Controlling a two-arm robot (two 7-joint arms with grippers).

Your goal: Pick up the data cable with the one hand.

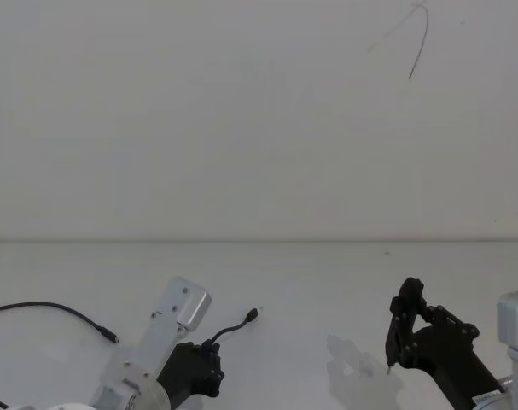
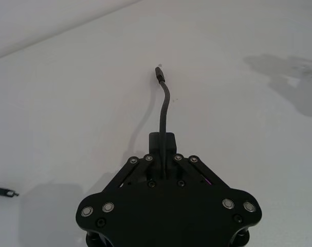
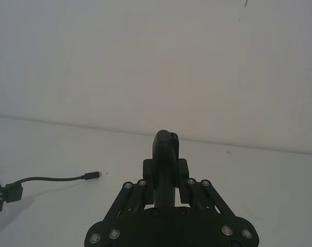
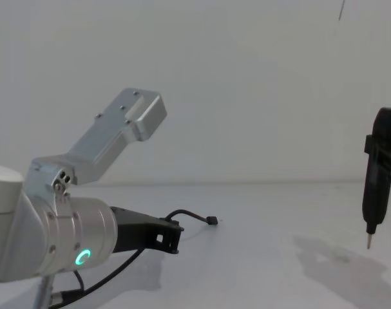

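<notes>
Left gripper (image 2: 162,143): clamps shut on the data cable (image 2: 165,103), low over the bench (image 1: 310,290) by its near edge, left of middle. Shows as a thin, matte-black, flexible cord. Pokes out past the fingertips in a gentle S-bend and ends in a small black plug with a tiny metal tip. Arches over the bench with a shadow alongside; cannot tell whether the plug touches the surface. Nearer the left edge: a further long black strand (image 1: 37,304), arcing to its own small plug; cannot tell whether joined to the held piece. Right gripper (image 3: 166,176): grips a slim black pen-like tool (image 4: 375,193) upright, metal point down, above the bench's near right corner.
</notes>
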